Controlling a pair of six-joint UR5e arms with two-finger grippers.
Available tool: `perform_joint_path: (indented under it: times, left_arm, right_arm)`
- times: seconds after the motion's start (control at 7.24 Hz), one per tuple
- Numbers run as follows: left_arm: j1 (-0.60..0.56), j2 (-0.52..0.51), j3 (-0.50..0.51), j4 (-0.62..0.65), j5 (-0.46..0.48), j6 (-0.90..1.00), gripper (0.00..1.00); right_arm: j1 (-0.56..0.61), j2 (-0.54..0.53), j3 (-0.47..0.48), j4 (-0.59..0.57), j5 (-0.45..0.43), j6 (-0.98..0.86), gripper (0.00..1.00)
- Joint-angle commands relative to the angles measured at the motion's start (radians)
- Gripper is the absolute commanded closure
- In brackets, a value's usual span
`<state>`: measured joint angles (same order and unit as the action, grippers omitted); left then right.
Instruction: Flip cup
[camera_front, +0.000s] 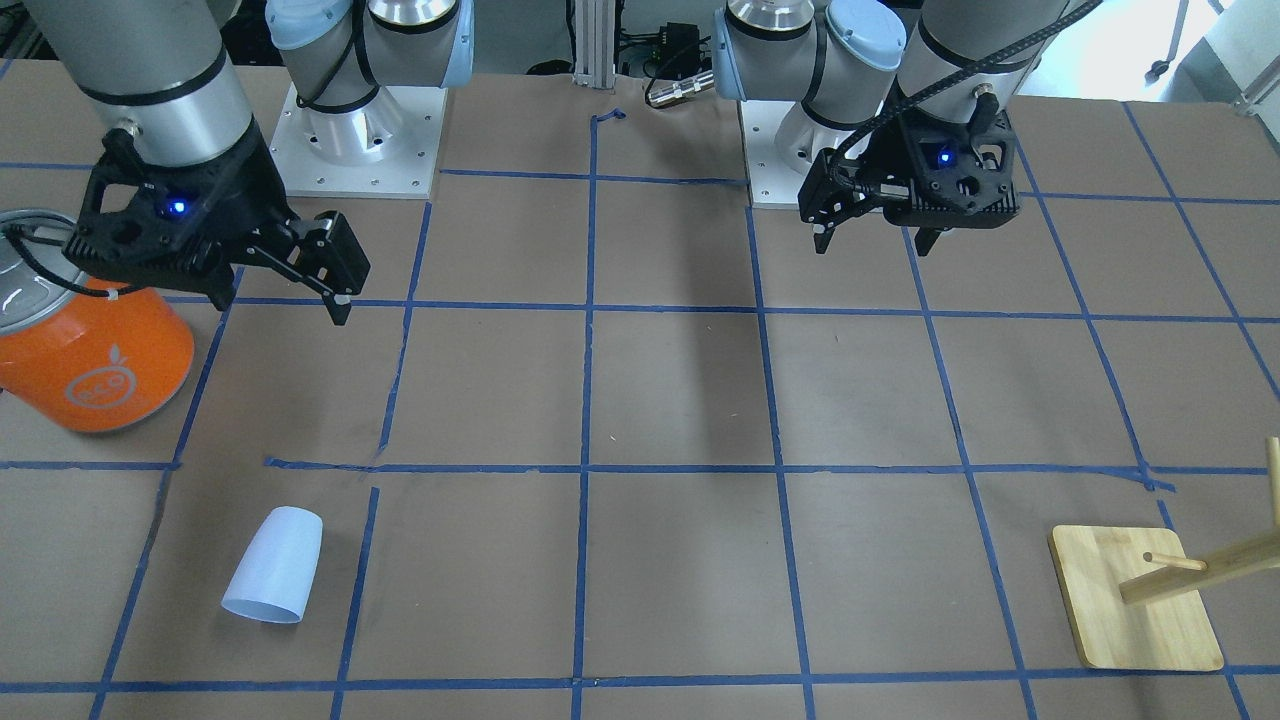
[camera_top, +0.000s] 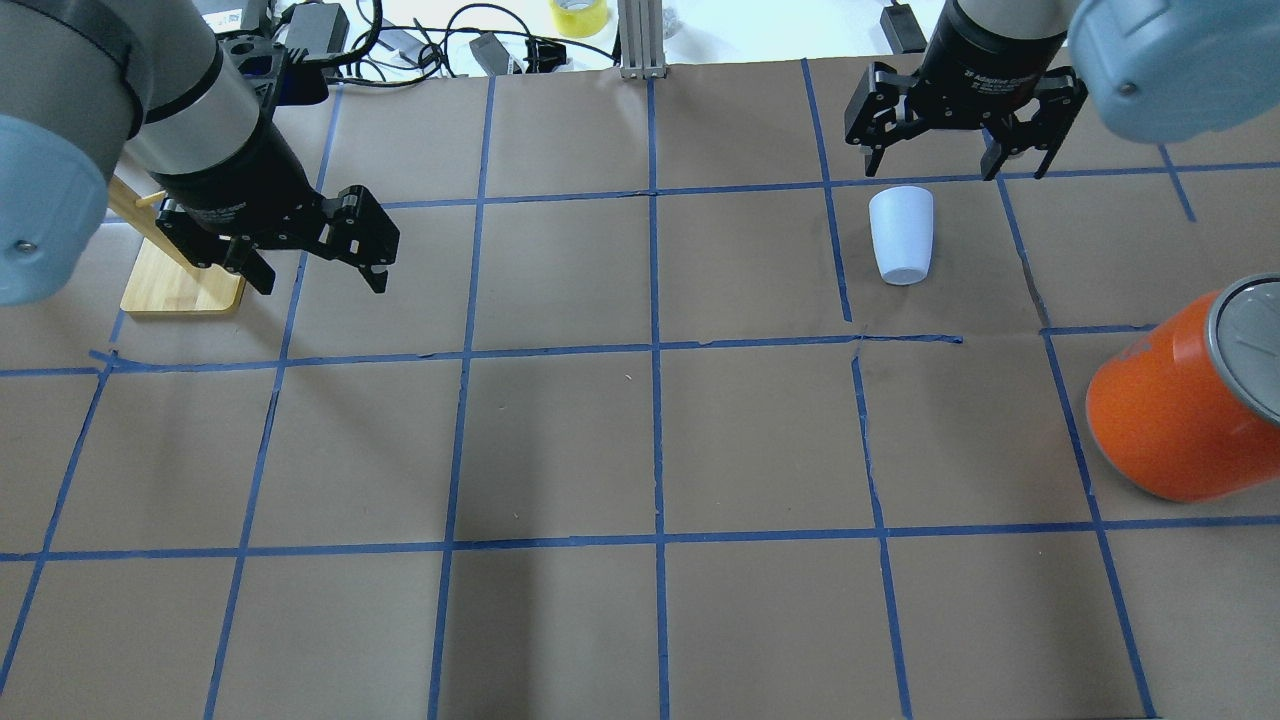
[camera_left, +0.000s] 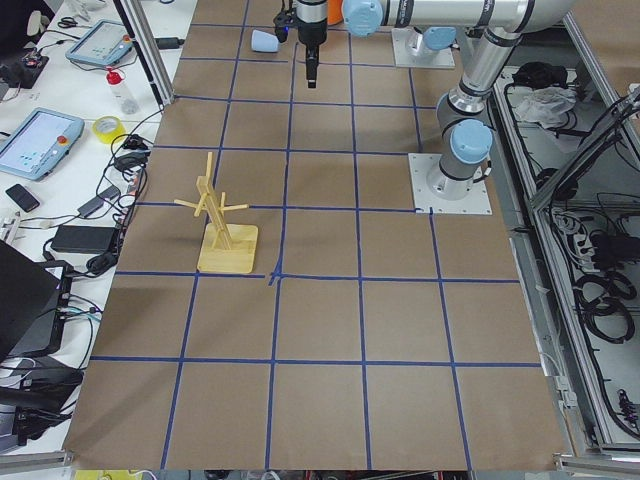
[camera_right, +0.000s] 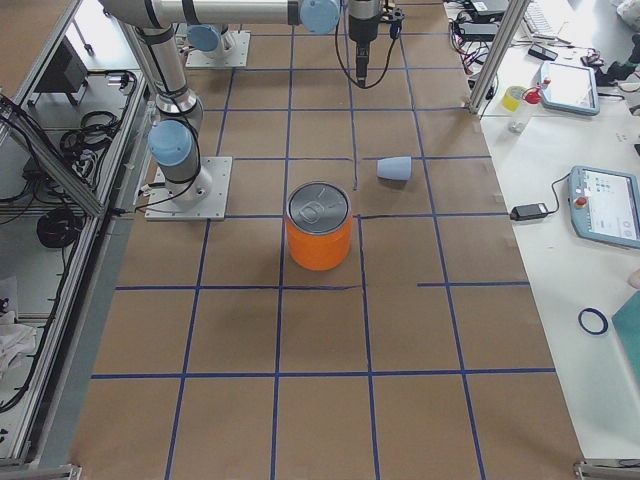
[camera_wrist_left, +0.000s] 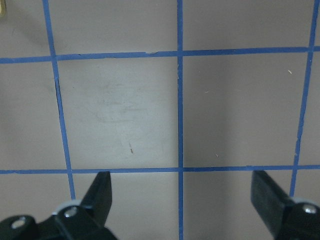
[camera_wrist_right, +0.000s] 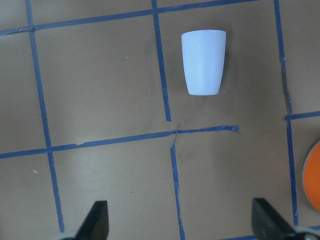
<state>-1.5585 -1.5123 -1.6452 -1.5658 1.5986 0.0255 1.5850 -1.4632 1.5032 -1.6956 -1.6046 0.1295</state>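
Note:
The pale blue-white cup (camera_front: 272, 565) lies on its side on the brown table, its wider rim pointing away from the robot. It also shows in the overhead view (camera_top: 902, 237) and in the right wrist view (camera_wrist_right: 203, 62). My right gripper (camera_front: 280, 300) hangs open and empty above the table, well short of the cup and not touching it; it also shows in the overhead view (camera_top: 950, 170) and its own wrist view (camera_wrist_right: 182, 220). My left gripper (camera_front: 872, 245) is open and empty over bare table on the other side, also seen in the overhead view (camera_top: 322, 285) and its wrist view (camera_wrist_left: 182, 200).
A large orange can (camera_front: 95, 365) with a grey lid (camera_top: 1170, 420) stands beside my right gripper, nearer the robot than the cup. A wooden peg stand on a square base (camera_front: 1130, 610) stands on the left arm's side (camera_top: 180, 290). Blue tape lines grid the table.

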Motion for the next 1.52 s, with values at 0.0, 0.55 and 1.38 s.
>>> perform_joint_path:
  times: [0.0, 0.55, 1.38]
  left_arm:
    - [0.000, 0.000, 0.001, 0.000, 0.003, 0.001, 0.00]
    - [0.000, -0.002, -0.002, -0.003, 0.000, 0.001, 0.00]
    - [0.000, -0.002, -0.002, -0.007, 0.000, 0.001, 0.00]
  right_arm:
    - [-0.046, 0.110, -0.005, -0.064, -0.014, -0.014, 0.00]
    - [-0.080, 0.386, 0.014, -0.318, -0.023, -0.048, 0.00]
    - [-0.097, 0.521, 0.018, -0.449, -0.029, -0.073, 0.41]
